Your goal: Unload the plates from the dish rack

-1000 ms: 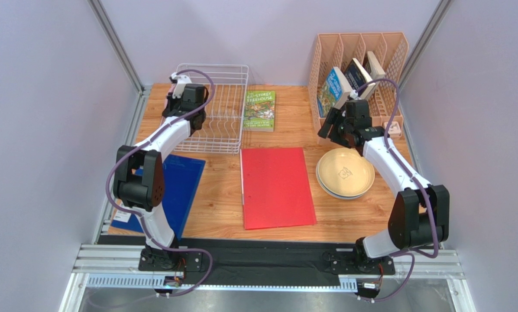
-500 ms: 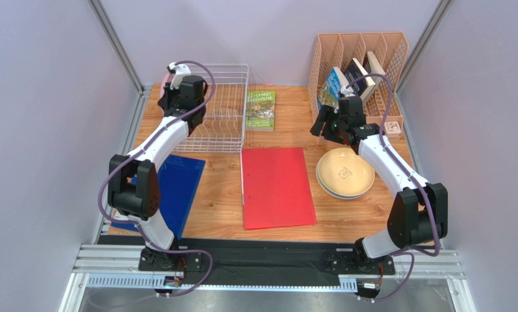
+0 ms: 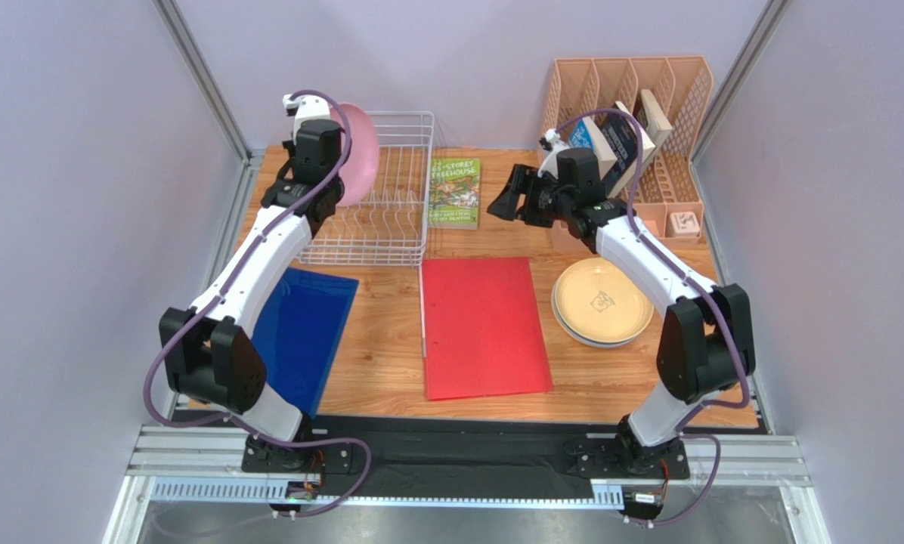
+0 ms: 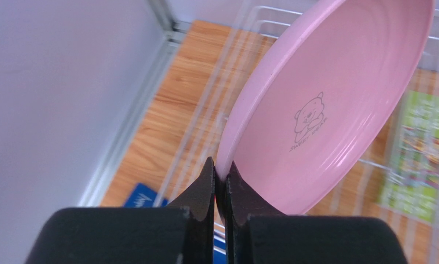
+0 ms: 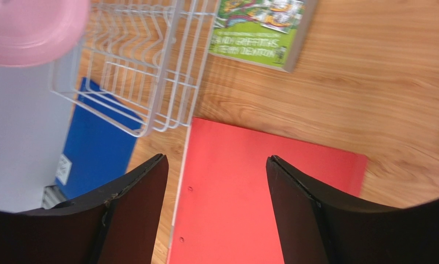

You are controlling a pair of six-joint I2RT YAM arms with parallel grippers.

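Left gripper pinches pink plate rim, plate on edge above rack far-left corner; right gripper spread, empty, well to its right.

"Storey Treehouse" on the green book

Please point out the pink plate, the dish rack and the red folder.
pink plate (image 4: 343,82), left wrist view, inner face
dish rack (image 3: 383,215), top external view, wire floor
red folder (image 3: 482,326), top external view, cover middle

On wooden table: white dish rack, green book, red folder, blue folder, stacked plates, peach organizer.
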